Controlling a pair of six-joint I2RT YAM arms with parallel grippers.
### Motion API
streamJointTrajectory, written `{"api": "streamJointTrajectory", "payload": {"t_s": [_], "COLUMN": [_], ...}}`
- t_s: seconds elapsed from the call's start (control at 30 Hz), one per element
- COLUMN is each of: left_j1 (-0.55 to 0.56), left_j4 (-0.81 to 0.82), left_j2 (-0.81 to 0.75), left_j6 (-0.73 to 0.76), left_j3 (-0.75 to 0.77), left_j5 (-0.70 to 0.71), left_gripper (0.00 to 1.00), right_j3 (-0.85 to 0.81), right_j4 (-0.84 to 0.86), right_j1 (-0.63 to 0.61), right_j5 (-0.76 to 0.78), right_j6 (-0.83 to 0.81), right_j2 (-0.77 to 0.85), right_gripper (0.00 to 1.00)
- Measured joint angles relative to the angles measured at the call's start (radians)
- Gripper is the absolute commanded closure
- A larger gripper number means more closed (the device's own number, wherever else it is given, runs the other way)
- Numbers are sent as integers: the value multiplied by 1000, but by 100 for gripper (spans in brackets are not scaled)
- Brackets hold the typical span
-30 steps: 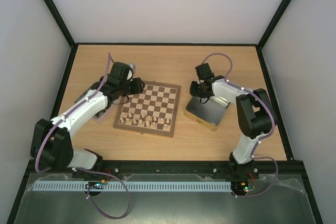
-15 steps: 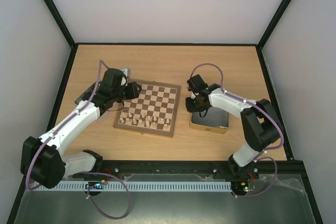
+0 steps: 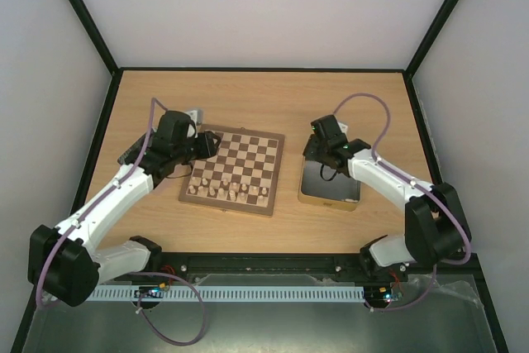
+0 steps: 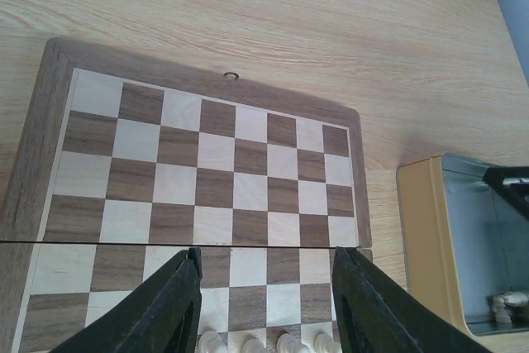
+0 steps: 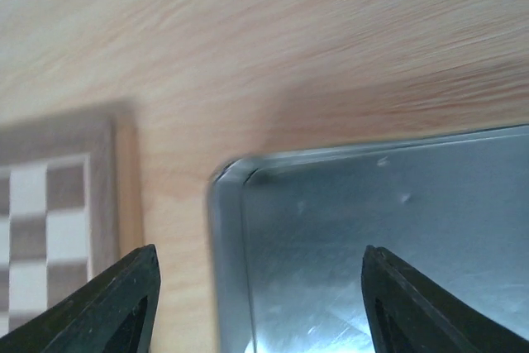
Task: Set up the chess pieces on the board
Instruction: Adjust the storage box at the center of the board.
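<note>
A: Noted: board (image 3: pixel 235 171) mid-table, slightly skewed; chess pieces (image 3: pixel 232 192) lined along its near rows. A gold tin (image 3: pixel 327 202) just right.
B: Tools: left gripper (image 4: pixel 266 254) parted, empty, over board; right gripper (image 5: pixel 258 250) splayed, empty, above tin corner.

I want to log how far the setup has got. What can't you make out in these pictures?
Top view: the pieces on the board are too small to tell apart by type.
Left wrist view: the pale pieces are cut off by the bottom edge.
Left wrist view: the pale thing in the tin is too small to identify.
Right wrist view: motion blur; most of the tin is outside the frame.
</note>
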State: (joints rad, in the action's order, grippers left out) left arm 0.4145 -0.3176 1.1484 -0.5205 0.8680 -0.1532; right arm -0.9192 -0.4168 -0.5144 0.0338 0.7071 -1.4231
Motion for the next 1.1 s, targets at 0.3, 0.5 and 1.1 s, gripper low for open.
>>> {"api": "streamJointTrajectory", "payload": {"t_s": [0.3, 0.5, 1.1], "left_j1": [-1, -1, -1], "left_j4": [-5, -9, 0], "left_j2": [0, 45, 181], "left_j6": [2, 7, 13], "left_j3": [0, 11, 80], "left_j5": [19, 26, 24], "left_gripper": [53, 53, 53], "right_j3": [98, 98, -11], "right_j4": [146, 204, 243], "right_j1": [202, 262, 327], "right_j5": [26, 4, -135], "right_j6": [309, 404, 285], "right_j2": [19, -26, -253], "right_gripper": [28, 29, 72]}}
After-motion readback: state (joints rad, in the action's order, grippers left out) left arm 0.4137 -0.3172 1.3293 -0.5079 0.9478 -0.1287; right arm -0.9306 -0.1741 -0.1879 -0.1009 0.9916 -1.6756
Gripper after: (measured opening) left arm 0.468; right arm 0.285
